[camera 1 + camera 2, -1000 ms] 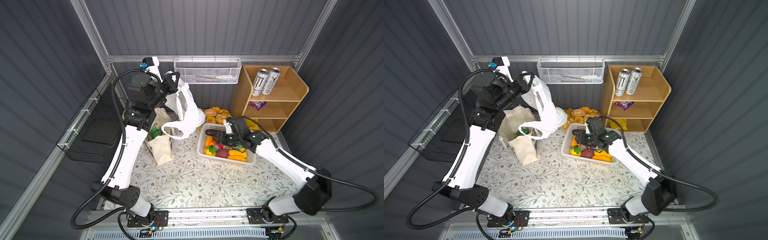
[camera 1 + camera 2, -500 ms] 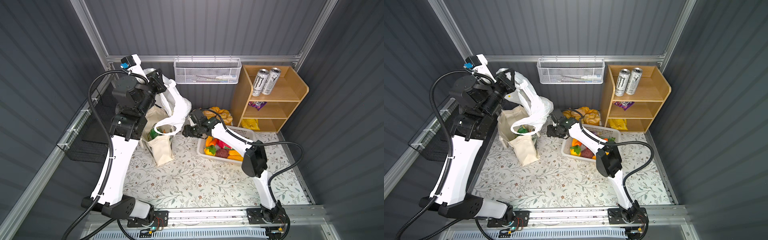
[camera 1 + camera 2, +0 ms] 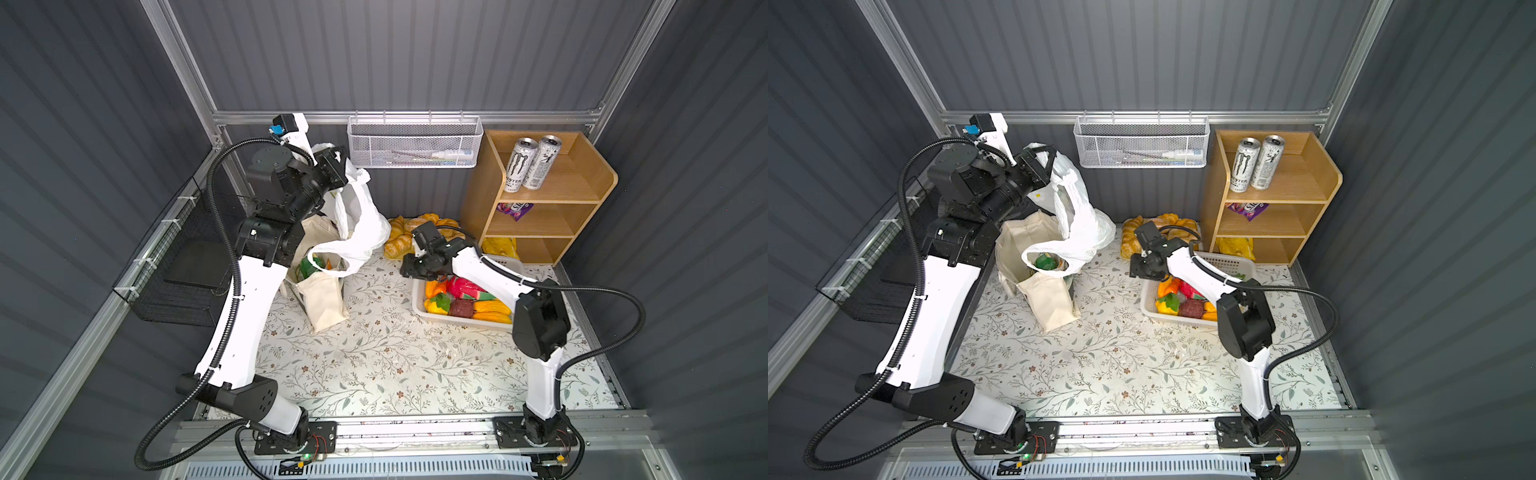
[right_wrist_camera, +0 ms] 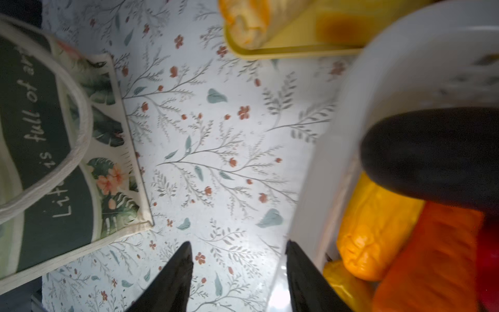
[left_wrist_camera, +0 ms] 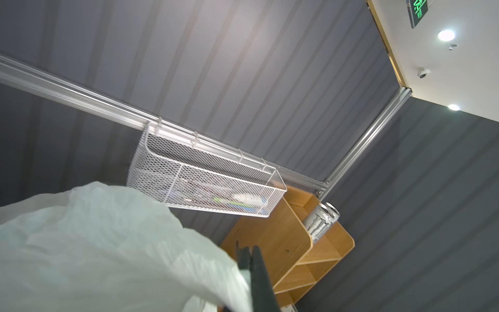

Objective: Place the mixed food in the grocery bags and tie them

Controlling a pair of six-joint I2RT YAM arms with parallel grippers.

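The white plastic bag (image 3: 360, 220) (image 3: 1080, 214) hangs at the back left. My left gripper (image 3: 338, 160) (image 3: 1045, 160) (image 5: 247, 250) is raised and shut on the bag's upper edge. Its open mouth droops over the cream canvas tote (image 3: 323, 300) (image 3: 1047, 305) (image 4: 40, 151), which holds green packets (image 3: 309, 266). My right gripper (image 3: 409, 270) (image 3: 1140, 268) (image 4: 239, 243) is open and empty. It hovers over the back-left corner of the white basket (image 3: 419, 300) (image 4: 351, 129). The basket holds toy produce (image 3: 461, 300) (image 3: 1183, 301): yellow, orange and red pieces (image 4: 378, 229) and a dark rounded one (image 4: 432, 156).
Bread rolls (image 3: 399, 241) lie on a yellow tray behind the basket. A wooden shelf (image 3: 540, 224) at the back right carries two cans (image 3: 528, 162) and snack packets (image 3: 515, 210). A white mesh basket (image 3: 411, 143) hangs on the rear wall. A black wire basket (image 3: 183, 270) hangs on the left.
My right gripper left the basket, reached left towards the plastic bag, then drew back to the basket's corner. My left gripper swung left with the bag and came partly back.
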